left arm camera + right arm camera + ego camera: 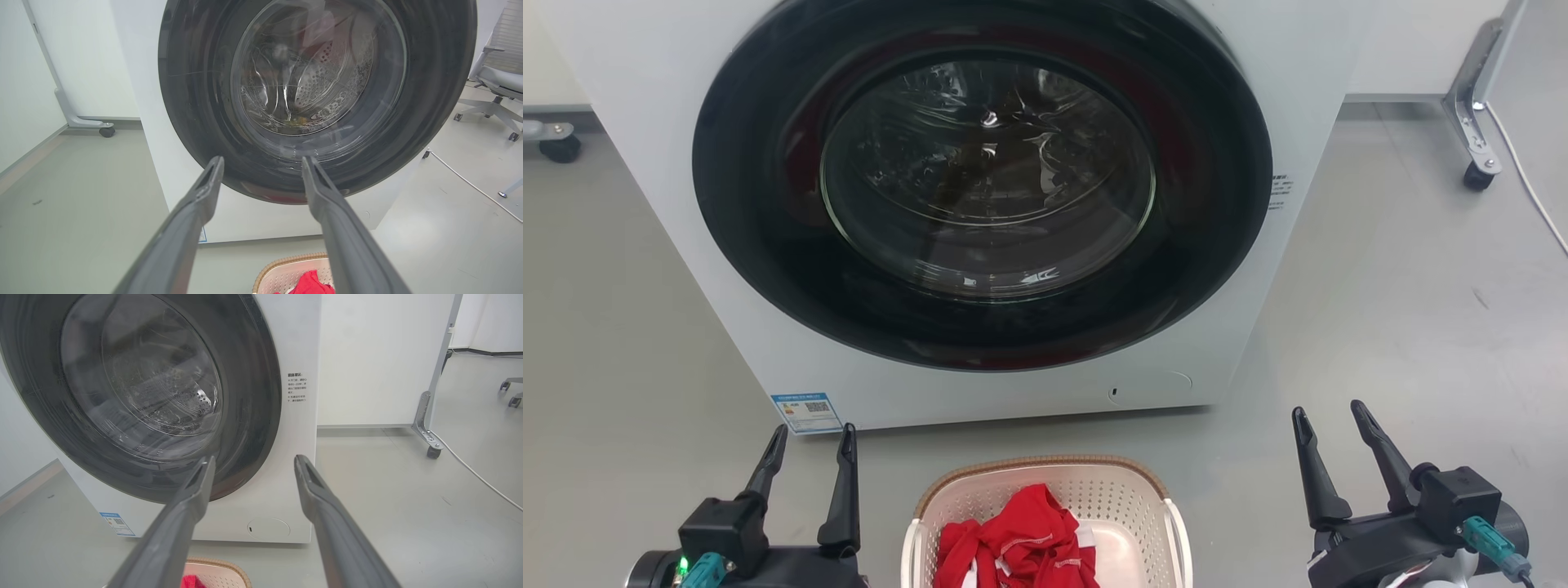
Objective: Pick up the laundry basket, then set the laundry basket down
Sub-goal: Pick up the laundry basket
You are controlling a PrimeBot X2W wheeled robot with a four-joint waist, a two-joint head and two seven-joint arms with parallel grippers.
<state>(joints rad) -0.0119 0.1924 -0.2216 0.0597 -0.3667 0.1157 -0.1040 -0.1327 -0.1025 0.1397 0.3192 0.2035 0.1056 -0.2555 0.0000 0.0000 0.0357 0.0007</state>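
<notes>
At your left hand (815,431) the two dark fingers stand spread and empty, and your right hand (1327,408) is parted the same way, holding nothing. Between the two hands, touching neither, the laundry basket (1045,462) sits on the floor (1405,310) with a crumpled red garment (1021,539) inside.

Expect it to be light: thin perforated plastic and one soft piece of cloth. The walls will likely flex if you squeeze them, and smooth plastic may slip, so take hold at the white side handles (1178,531), one hand to each, and lift evenly so it does not tip.

Beyond your fingertips stands the washing machine (645,122), door shut, close behind the basket's far rim; leave room for it.
</notes>
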